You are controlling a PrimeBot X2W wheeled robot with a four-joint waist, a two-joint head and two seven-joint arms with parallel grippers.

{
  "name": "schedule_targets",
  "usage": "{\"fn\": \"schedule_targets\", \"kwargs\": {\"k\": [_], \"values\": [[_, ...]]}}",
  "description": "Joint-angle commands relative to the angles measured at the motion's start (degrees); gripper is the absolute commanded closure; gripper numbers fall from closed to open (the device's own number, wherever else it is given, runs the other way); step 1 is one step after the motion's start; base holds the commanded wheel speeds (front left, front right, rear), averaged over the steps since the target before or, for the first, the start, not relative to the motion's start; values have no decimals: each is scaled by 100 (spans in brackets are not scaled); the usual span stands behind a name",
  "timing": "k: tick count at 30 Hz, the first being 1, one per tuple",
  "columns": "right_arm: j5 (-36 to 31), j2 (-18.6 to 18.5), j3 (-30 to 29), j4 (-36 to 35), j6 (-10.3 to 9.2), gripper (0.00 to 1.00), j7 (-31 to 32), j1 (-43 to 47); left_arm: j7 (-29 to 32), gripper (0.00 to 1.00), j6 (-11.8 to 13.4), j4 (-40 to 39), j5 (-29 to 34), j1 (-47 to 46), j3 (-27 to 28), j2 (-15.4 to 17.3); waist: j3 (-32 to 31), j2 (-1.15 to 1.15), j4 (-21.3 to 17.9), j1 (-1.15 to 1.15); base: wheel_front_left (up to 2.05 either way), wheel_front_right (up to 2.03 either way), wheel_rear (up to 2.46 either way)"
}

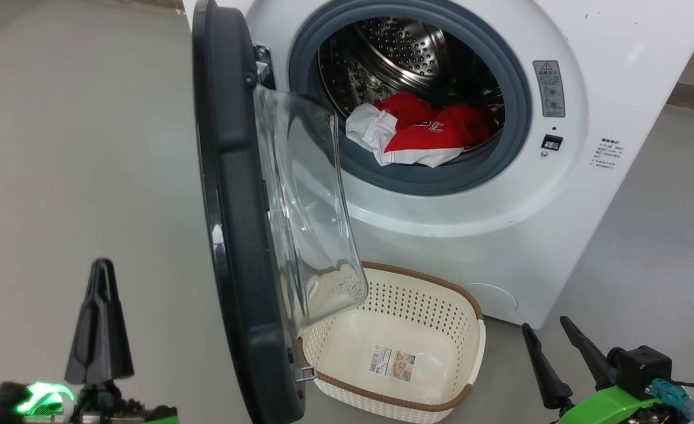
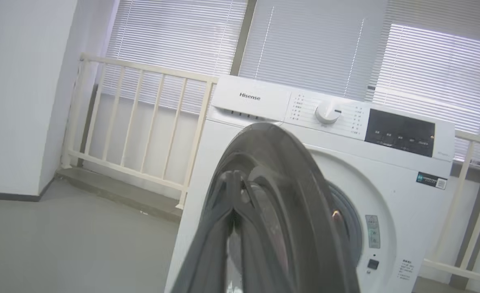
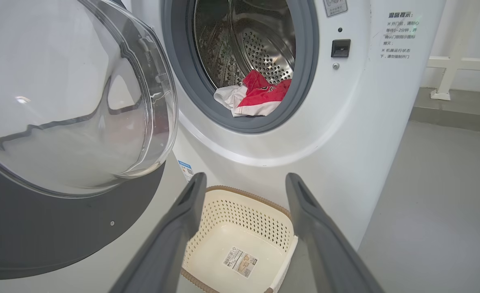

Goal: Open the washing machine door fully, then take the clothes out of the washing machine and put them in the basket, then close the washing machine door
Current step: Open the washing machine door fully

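The clothes (image 1: 426,134) look soft and light at the drum (image 1: 405,53) front edge; a bunched fold suits pinching. Left gripper (image 1: 100,274) clenched empty, right gripper (image 1: 545,327) spread.

The washing machine (image 1: 500,235) has a smooth, glossy white shell, a matt grey rubber gasket (image 1: 517,106) and a shiny perforated steel drum (image 1: 405,47) holding the clothes (image 1: 423,135), red and white cloth. The washing machine door (image 1: 229,176) is dark glossy plastic around a clear, smooth glass bowl (image 1: 305,194). In front of the washing machine, the basket (image 1: 417,300) is cream perforated plastic with a brown woven-look rim and a paper label (image 1: 391,363).
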Motion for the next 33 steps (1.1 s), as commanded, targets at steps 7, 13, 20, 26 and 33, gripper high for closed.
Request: {"fn": "schedule_targets", "kwargs": {"k": [7,13,20,26,33], "values": [[-51,-107,149,-218,36,0,-70,-152,-44,100,-58,-1259,-416,-61,-1544,44,89,0,-37,0,0,0,0],[-29,-114,178,-235,36,0,-70,-222,-44,100,15,-350,-742,89,-2749,44,153,0,-76,0,0,0,0],[-36,-123,211,-240,36,0,-70,-268,-44,100,102,608,-1309,9,-3019,44,187,0,-117,0,0,0,0],[-15,-121,216,-259,36,0,-70,-262,-44,100,193,1133,-1308,-46,-2667,44,200,0,-115,0,0,0,0],[11,-108,221,-272,36,0,-70,-227,-44,100,246,1270,-1200,31,-2367,44,180,0,-60,0,0,0,0]]}}
